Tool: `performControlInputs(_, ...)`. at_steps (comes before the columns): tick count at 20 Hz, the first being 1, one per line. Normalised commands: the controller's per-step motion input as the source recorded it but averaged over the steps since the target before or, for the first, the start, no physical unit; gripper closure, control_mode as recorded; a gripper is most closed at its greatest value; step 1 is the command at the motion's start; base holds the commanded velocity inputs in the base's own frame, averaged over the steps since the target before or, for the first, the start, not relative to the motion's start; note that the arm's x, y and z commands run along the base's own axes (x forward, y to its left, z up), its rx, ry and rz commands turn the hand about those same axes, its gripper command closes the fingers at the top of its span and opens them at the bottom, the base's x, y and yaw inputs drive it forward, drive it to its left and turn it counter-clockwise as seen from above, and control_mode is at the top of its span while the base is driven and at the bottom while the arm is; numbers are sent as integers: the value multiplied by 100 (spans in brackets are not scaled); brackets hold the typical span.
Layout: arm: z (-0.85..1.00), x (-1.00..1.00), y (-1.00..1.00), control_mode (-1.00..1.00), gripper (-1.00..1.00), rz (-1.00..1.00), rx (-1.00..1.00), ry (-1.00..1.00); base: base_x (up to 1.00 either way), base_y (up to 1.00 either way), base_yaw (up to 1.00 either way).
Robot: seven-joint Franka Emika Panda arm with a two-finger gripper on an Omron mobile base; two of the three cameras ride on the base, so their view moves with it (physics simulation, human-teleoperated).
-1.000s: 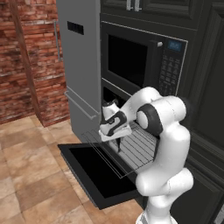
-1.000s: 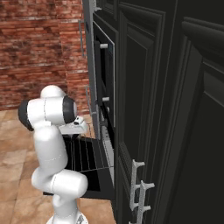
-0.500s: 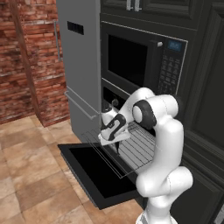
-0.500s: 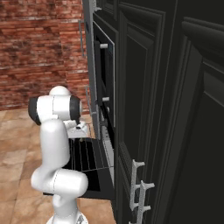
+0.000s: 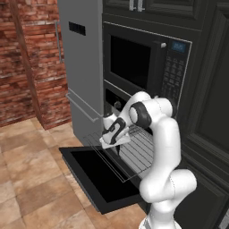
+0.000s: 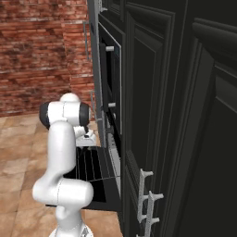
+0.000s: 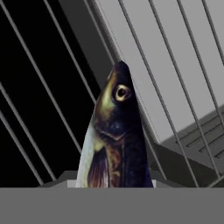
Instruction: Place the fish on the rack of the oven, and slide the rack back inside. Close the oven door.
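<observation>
The rack (image 5: 134, 152) — a grid of thin silver wires — stands pulled out of the oven (image 5: 117, 100), level, above the oven door (image 5: 96, 176), which lies folded down flat over the tan tiled floor (image 5: 31, 179). In the hand view the wires (image 7: 183, 83) run slantwise behind the fish (image 7: 116, 140), its head pointing up — whether it touches them cannot be told.

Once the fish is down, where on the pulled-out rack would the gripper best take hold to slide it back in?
Probably the front edge wire of the rack, approached from above the open oven door. That edge juts out furthest and is bare. The gripper, shut on the fish, hovers over the rack's left side.
</observation>
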Motion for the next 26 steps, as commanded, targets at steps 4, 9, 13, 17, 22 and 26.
performControlInputs(4, -39, 33, 0, -100, 100, 0, 0, -2, 0, 0, 0)
performControlInputs(9, -40, 30, 0, -100, 100, 0, 0, -4, 0, 0, 0)
performControlInputs(13, -39, 33, 0, -100, 100, 0, 0, -3, 0, 0, 0)
performControlInputs(17, -38, 35, 0, -100, 100, 0, 0, -2, 0, 0, 0)
performControlInputs(22, -35, 35, 1, -100, 100, 0, 0, -1, 0, 0, 0)
performControlInputs(26, -37, 31, 5, -100, 100, 0, 0, -2, 0, 0, 0)
